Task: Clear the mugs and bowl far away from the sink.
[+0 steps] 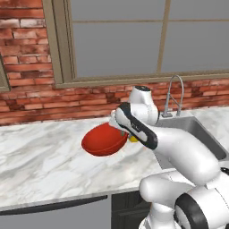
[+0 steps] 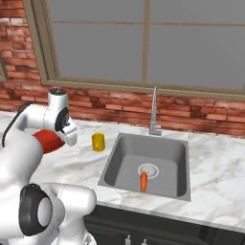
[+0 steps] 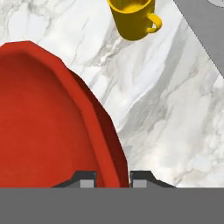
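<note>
The glossy red bowl [image 1: 105, 139] hangs tilted left of the sink, with its rim pinched between my finger tips. In the hand view my gripper [image 3: 113, 177] is shut on that rim, and the red bowl [image 3: 43, 122] spreads over the left half. From the right base view the bowl [image 2: 47, 140] peeks out behind my wrist. A yellow mug [image 2: 98, 142] stands upright on the marble between the bowl and the sink [image 2: 124, 162]. The same yellow mug [image 3: 131, 19] sits at the top of the hand view, handle to the right.
The grey sink [image 1: 197, 129] holds an orange carrot [image 2: 143, 181] near its drain. A chrome faucet [image 2: 154, 115] rises behind it against the brick wall. The marble counter [image 1: 40, 161] stretches wide to the left of the bowl.
</note>
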Robot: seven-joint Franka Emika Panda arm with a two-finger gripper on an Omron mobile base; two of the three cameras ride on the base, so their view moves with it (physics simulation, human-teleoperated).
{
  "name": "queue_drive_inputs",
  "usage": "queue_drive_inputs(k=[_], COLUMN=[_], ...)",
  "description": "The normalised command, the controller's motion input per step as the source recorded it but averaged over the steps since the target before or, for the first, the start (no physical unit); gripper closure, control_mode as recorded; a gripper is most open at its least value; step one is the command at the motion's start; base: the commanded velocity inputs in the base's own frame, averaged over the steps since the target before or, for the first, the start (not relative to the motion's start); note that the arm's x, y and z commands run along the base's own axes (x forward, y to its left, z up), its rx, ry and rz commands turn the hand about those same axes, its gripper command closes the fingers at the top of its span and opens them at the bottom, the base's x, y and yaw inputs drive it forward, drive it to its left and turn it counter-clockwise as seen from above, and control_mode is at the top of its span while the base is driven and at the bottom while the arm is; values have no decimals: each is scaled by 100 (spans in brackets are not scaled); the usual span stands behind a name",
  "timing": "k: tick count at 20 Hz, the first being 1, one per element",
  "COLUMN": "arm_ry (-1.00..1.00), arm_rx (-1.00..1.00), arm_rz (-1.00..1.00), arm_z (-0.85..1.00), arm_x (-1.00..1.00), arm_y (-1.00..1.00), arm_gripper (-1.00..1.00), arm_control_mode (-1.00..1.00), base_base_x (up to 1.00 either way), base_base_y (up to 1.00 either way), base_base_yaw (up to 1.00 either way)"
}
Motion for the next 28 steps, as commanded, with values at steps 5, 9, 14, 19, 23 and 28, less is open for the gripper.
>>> queue_drive_inputs(k=[5, 9, 14, 19, 23, 28], arm_ry=[-14, -8, -11, -6, 0, 0], arm_rx=[3, 8, 5, 15, 28, 29], arm_rz=[-39, -60, -75, -64, -27, 0], arm_z=[84, 70, 53, 71, 69, 61], arm_x=[-85, -92, -66, -77, -91, -96], arm_y=[-12, -30, -1, -1, -29, -38], arm_gripper=[100, 100, 100, 100, 100, 100], arm_control_mode=[-100, -100, -100, -100, -100, -100], base_base_x=[0, 0, 0, 0, 0, 0], base_base_y=[0, 0, 0, 0, 0, 0], base_base_yaw=[0, 0, 0, 0, 0, 0])
